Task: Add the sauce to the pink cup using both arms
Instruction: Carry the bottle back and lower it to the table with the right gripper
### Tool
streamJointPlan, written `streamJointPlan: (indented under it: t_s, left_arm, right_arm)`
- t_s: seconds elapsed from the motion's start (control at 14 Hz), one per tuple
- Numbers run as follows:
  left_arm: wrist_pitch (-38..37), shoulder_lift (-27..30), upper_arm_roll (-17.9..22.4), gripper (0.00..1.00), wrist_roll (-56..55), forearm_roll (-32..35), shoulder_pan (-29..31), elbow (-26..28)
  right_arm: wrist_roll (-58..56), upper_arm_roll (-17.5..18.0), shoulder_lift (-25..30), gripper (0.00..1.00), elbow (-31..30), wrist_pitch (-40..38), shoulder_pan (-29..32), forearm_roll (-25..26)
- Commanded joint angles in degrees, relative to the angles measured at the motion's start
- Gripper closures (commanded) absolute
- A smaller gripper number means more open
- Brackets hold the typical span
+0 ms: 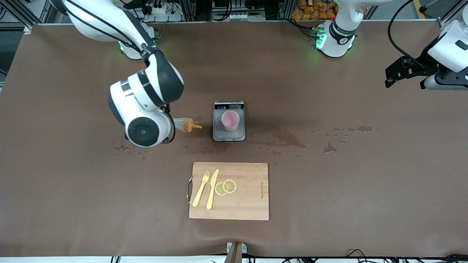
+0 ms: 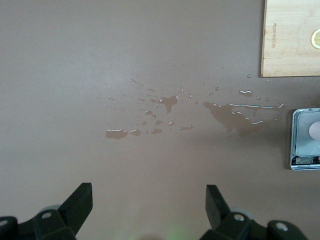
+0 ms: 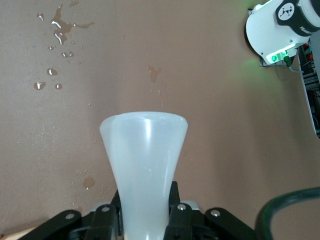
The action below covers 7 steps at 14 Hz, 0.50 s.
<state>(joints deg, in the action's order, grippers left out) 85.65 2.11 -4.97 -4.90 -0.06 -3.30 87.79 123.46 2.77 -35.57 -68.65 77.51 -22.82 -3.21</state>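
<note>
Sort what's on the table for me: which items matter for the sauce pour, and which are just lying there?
In play: sauce bottle, clamped in the right pincer; pink cup on the scale; left pincer, open, waiting.

Lying about: cutting board, fork, knife, lemon slices, spilled puddles.

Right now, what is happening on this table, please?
The right gripper is shut on the sauce bottle, which lies sideways in the air with its orange nozzle toward the pink cup. The cup stands on a small scale, and the nozzle is beside the scale, not yet over the cup. The left gripper waits open over the table at the left arm's end. Wet spills lie near the scale.
</note>
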Motion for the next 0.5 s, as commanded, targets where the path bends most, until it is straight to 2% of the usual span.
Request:
streamJointPlan:
  t_s: [0.0,0.21,0.43]
  left_arm:
    - [0.6,1.1,0.1,0.00,0.3,-0.4,0.5,0.7]
    - [0.6,1.1,-0.3,0.00,0.1,-0.3,0.1,0.8]
    - [0.6,1.1,-0.9,0.00,0.0,-0.2,-0.1,0.8]
  right_arm:
    - [-5.0,0.8,1.7,1.00,-1.4,1.1,4.2,-5.9]
    - [-15.3,0.8,5.0,1.00,-4.9,2.6,10.8,-12.5]
    - [-26.7,0.8,7.8,1.00,-7.9,2.4,19.4,-22.9]
